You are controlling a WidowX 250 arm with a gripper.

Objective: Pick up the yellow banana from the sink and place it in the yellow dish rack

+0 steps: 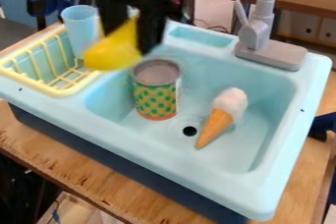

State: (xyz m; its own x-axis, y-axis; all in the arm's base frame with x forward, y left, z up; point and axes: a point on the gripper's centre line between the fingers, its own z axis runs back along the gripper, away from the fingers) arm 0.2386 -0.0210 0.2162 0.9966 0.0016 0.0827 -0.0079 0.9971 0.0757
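Pincer (pixel 134 25): closed on yellow wedge-shaped object (pixel 113 51), above pale-blue plastic sink (pixel 275 188) at its 10 o'clock side. Grip firmly; clear the green-dotted cylindrical can (pixel 156 98) at 5 o'clock.

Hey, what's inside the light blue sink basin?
The basin holds a can with green dots and a toy ice cream cone beside the drain hole. What lies directly beneath them is covered, so I can't tell.
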